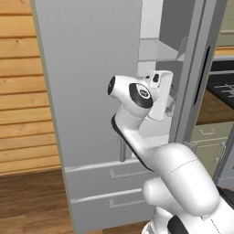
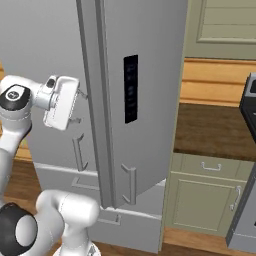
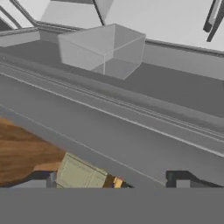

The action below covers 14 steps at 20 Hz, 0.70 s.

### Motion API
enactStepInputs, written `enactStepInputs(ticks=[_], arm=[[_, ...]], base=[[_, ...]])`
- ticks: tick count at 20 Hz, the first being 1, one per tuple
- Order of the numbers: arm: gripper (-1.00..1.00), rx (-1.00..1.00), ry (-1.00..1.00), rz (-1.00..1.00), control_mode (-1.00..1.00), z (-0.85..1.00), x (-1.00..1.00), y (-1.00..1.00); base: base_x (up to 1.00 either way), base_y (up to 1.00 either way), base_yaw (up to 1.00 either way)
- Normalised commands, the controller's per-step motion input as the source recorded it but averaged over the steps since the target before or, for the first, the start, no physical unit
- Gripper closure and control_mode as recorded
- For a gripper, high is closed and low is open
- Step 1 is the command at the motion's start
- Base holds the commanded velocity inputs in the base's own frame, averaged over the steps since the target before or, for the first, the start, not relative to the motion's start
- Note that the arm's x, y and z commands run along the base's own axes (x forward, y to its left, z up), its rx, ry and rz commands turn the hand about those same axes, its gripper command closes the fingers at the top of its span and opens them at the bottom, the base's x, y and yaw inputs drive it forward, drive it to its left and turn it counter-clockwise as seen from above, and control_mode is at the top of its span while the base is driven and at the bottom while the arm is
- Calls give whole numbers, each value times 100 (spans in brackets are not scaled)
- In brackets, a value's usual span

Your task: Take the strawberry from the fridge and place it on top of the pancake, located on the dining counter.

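The fridge [image 1: 91,82] is a tall light-grey unit. Its left door is closed and its right door [image 2: 145,100] is swung open toward me. My gripper [image 1: 170,104] is at mid height in the gap between the two doors, at the front of the pale interior [image 1: 153,27]. In the right base view the gripper [image 2: 79,106] is just left of the open door's edge. In the hand view the gripper [image 3: 111,179] is open with nothing between its dark fingertips [image 3: 179,177]. It faces grey shelf edges and a clear bin [image 3: 105,50]. The strawberry, the pancake and the dining counter are out of view.
The open door carries a dark control panel [image 2: 131,89] and a bar handle [image 2: 131,185]. Two lower drawers [image 1: 109,178] sit under the doors. A brown wall counter [image 2: 210,130] on green-grey cabinets [image 2: 205,200] stands to the right, and a wood-plank wall [image 1: 23,91] to the left.
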Motion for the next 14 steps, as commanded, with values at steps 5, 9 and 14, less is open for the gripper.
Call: enactStepInputs(ticks=[5, 9, 14], arm=[[-100, 0, -2, 0, -100, -10, 59, -48], [-100, 0, -3, -1, -100, -1, 23, -44], [-100, 0, -6, -11, -100, -2, -32, -85]], base=[[0, 0, 0], [0, 0, 0], [0, 0, 0]])
